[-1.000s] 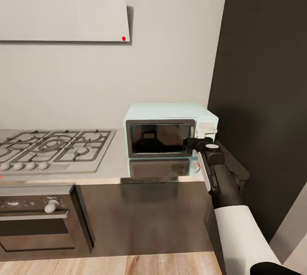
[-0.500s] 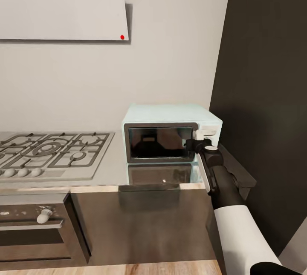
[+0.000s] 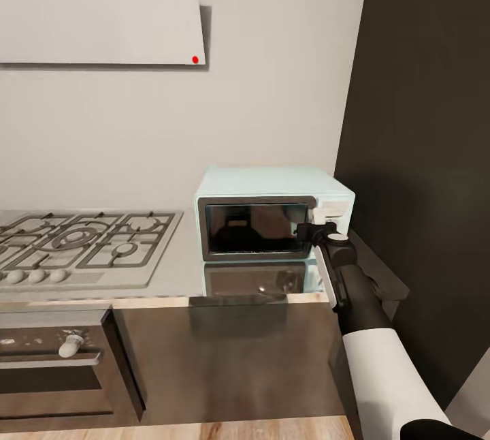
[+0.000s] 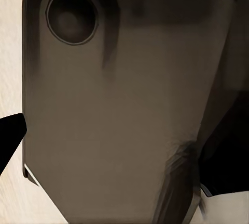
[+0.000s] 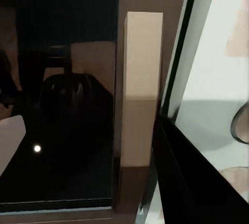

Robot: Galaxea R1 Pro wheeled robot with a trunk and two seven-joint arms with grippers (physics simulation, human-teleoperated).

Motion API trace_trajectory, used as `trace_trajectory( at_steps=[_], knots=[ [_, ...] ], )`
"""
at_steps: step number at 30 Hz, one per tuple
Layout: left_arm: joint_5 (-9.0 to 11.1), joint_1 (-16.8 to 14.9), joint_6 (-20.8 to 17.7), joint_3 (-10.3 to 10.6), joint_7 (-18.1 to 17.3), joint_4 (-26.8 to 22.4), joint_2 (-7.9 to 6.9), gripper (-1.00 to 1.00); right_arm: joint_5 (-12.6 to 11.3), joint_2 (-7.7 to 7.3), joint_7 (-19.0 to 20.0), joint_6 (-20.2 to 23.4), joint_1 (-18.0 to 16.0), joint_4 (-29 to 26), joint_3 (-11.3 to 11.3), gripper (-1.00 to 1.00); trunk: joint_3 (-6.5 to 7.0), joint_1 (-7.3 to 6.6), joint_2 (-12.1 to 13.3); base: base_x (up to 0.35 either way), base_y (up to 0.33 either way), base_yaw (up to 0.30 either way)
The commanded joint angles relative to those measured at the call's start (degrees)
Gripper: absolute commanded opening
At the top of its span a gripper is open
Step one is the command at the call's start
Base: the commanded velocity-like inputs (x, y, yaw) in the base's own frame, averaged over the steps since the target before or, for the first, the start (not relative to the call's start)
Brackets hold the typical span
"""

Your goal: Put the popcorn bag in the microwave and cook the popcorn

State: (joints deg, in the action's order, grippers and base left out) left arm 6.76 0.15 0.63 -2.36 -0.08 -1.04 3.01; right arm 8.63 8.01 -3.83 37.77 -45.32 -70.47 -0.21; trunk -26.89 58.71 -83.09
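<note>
1 microwave [image 3: 272, 212] on countertop [image 3: 180, 270], right fingers [image 3: 307, 231] around its door handle [image 5: 139, 107].

A dark grey-brown panel [image 4: 129, 120] with a round recess [image 4: 71, 17] looms close over pale wood floor [image 4: 10, 52].

Right arm [image 3: 361, 331] — white and black.
White upper sleeve, black forearm with a pale side strip, grey round cap near the microwave [image 3: 272, 212].
</note>
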Motion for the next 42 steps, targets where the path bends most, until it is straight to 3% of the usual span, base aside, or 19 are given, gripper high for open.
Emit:
trace_trajectory(
  at_steps=[1, 16, 24, 26, 35, 42],
  knots=[
    [0.4, 0.0, 0.1, -0.2, 0.0, 0.0, 0.02, 1.0, 2.1, 0.0, 0.1, 0.4, -0.1, 0.2, -0.2, -1.0, -0.04, 0.02, 0.0, 0.0, 0.0, 0.0],
    [0.5, 0.0, 0.1, -0.1, 0.0, 0.0, 0.1, 1.0, 2.2, -0.1, 0.1, 0.3, -0.1, 0.2, -0.2, -1.0, -0.04, 0.02, 0.0, -0.051, 0.0, 0.0],
    [0.5, 0.0, 0.1, -0.1, 0.0, 0.0, 0.16, 1.0, 2.2, -0.1, 0.0, 0.3, -0.1, 0.3, -0.2, -1.0, -0.04, 0.02, 0.0, -0.281, 0.0, 0.0],
    [0.7, 0.0, 0.1, -0.2, 0.0, 0.0, 0.14, 1.0, 0.1, -0.26, 0.1, 0.2, -0.1, 0.4, -0.3, -1.0, -0.04, 0.02, 0.0, 0.0, 0.0, 0.0],
    [0.7, 0.0, 0.1, -0.1, 0.0, 0.0, 0.12, 1.0, 3.4, 0.68, 0.0, 0.2, 0.0, 0.3, 0.0, -1.0, -0.04, 0.02, 0.0, -0.003, 0.0, 0.0],
    [0.7, 0.0, 0.1, -0.1, 0.0, 0.0, 0.16, 1.0, 2.1, 0.69, 0.0, 0.2, 0.0, 0.3, 0.0, -1.0, -0.04, 0.02, 0.0, -0.154, 0.0, 0.0]
  ],
)
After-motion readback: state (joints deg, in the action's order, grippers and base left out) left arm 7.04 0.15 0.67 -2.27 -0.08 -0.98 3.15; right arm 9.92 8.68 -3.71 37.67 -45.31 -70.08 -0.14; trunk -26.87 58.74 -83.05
